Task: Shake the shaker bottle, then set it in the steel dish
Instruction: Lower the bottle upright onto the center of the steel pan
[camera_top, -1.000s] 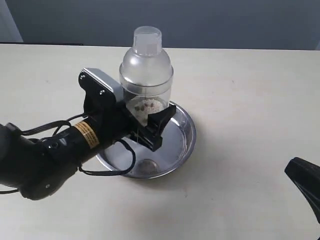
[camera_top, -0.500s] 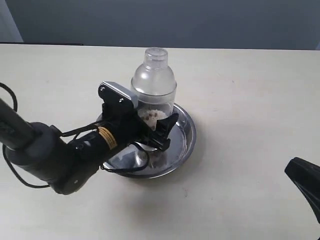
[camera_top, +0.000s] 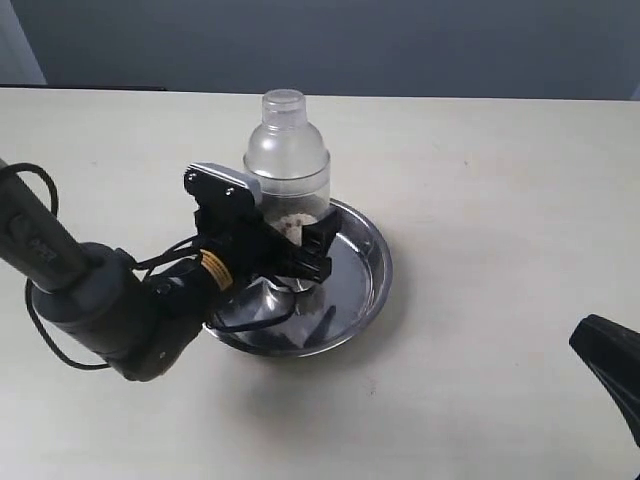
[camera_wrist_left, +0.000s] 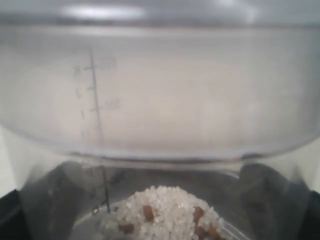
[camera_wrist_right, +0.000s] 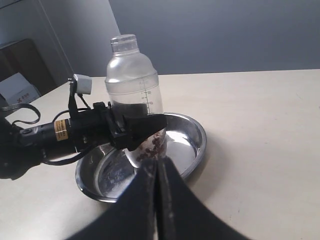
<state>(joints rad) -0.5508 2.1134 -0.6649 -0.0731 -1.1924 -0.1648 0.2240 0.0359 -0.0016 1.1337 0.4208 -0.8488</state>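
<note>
The shaker bottle (camera_top: 287, 165) stands upright inside the steel dish (camera_top: 365, 255), white and brown granules showing low in its body. My left gripper (camera_top: 295, 252) is shut on the bottle's lower body, one finger on each side. In the right wrist view the bottle (camera_wrist_right: 134, 95) rises from the dish (camera_wrist_right: 192, 145), with the left arm's black fingers (camera_wrist_right: 145, 125) clamped round it. The bottle wall (camera_wrist_left: 165, 100) fills the left wrist view, its granules (camera_wrist_left: 165, 212) low down. My right gripper (camera_wrist_right: 157, 167) is shut and empty, well off to the side of the dish.
The beige table (camera_top: 500, 200) runs wide around the dish. The left arm's black body and cables (camera_top: 110, 300) lie beside the dish on its left. The right arm's tip (camera_top: 610, 365) shows at the lower right edge of the exterior view.
The left gripper has lowered the bottle from above the dish down into it and drawn slightly left. The right arm has not moved.
</note>
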